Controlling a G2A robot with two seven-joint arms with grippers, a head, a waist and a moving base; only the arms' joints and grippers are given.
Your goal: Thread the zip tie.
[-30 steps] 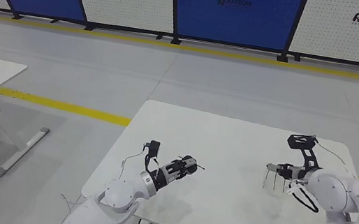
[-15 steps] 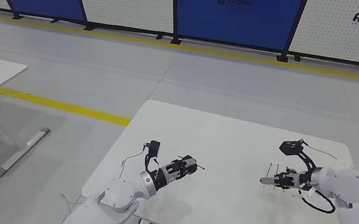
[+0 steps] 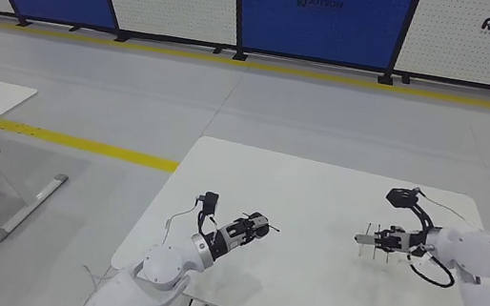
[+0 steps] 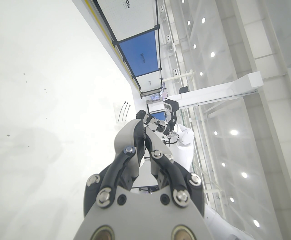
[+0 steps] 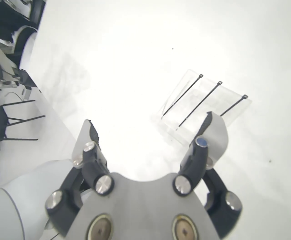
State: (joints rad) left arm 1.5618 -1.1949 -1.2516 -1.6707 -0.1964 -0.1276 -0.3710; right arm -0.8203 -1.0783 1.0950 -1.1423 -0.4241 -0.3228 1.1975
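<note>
Three black zip ties (image 5: 200, 103) lie side by side, slanted, on a clear stand (image 5: 216, 109) on the white table (image 5: 136, 56), toward its right side. The tail of the outermost tie is hidden behind one finger (image 5: 214, 127) of the right gripper (image 5: 151, 127). The stand's transparent edges are hard to trace against the tabletop. In the top view the ties (image 3: 374, 251) are mere hairlines, and whether the finger touches the stand cannot be told.

The right gripper stands with its jaws spread wide and nothing between them. It sits just beside the stand, with the ties ahead of it, off toward one finger rather than in the gap. Its arm comes in from the table's right edge with the forearm pointing toward the middle, the right gripper (image 3: 367, 238) well above the surface.

The left gripper (image 4: 142, 136) is well apart from the ties, near the table's left side, its fingers pressed together. In the top view a thin dark sliver projects past the left gripper (image 3: 261, 222), too small to identify. That arm stretches diagonally from the near left corner toward the table's middle.
</note>
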